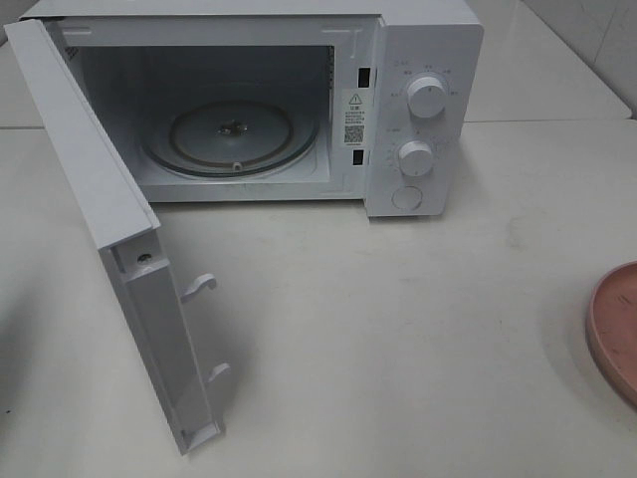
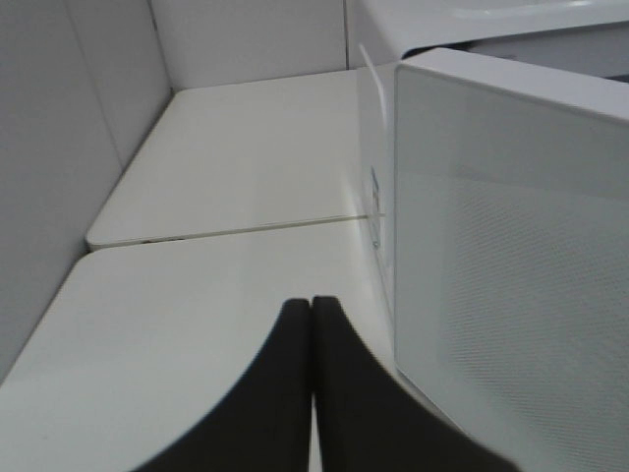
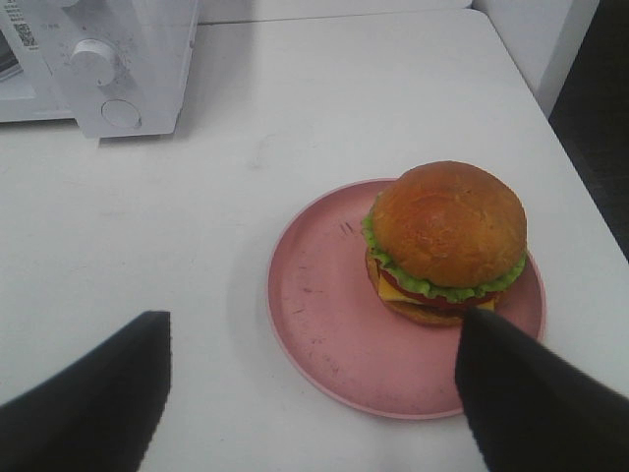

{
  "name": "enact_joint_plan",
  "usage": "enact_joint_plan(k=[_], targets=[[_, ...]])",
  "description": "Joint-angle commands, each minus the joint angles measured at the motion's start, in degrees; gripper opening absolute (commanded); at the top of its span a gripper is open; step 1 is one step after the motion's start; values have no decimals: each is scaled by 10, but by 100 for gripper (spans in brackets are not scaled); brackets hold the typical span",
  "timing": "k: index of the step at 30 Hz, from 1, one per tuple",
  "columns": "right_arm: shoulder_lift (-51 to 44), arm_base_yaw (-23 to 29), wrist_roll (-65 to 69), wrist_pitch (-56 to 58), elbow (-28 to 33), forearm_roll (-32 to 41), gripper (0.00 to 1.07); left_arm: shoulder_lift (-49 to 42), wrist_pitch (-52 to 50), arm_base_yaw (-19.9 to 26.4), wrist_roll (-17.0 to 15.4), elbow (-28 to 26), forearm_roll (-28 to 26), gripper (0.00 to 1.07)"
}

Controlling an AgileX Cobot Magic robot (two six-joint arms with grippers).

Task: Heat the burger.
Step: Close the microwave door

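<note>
The burger (image 3: 447, 241), with a glossy brown bun, green lettuce and yellow cheese, sits on a round pink plate (image 3: 334, 324) in the right wrist view. My right gripper (image 3: 313, 379) stands open above the plate's near side; one finger (image 3: 521, 388) overlaps the burger's lower edge in that view. In the exterior high view only the plate's edge (image 1: 609, 329) shows at the right border, and the burger is out of frame. The white microwave (image 1: 418, 100) stands with its door (image 1: 109, 229) swung open and its glass turntable (image 1: 231, 137) bare. My left gripper (image 2: 313, 320) is shut and empty beside the outer face of the microwave's open door.
The open door juts toward the table's front left. The microwave's two knobs (image 1: 426, 97) and a round button face forward. White tabletop (image 1: 398, 329) lies between the microwave and the plate. A wall runs along the left in the left wrist view.
</note>
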Motion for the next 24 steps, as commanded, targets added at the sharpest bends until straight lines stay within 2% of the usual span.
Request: enact_joint_plan(k=[1,2,3,4,6,11,13,18,19,23,24], targets=[[-15,-3,-7,-3,-1,2,76,37,-44,-1,-69,1,65,0],[-15,-3,-7,-3,-1,2,76,37,-44,-1,-69,1,65,0],[-15,-3,-7,-3,-1,2,76,65,-69,-1,-92,1,96,0],[-15,-3,-7,-3,-1,2,76,65,-69,-1,-92,1,96,0],[-15,-3,-7,-3,-1,2,76,104,-124,-1,-113,1,133,0],[-15,-3,-7,-3,-1,2,76,172,-211,-1,-126,1,181,0],[-15,-3,-7,-3,-1,2,76,196,-235,-6,-126,1,185,0],[-15,-3,-7,-3,-1,2,76,237,-245,-42,-119,-9,165,0],[-15,-3,-7,-3,-1,2,76,253,-246,-68,-107,-17,154,0],[-15,-3,-7,-3,-1,2,76,276,-248,-103,-93,-26,127,0],[-15,-3,-7,-3,-1,2,76,287,-253,-123,-84,-28,105,0]])
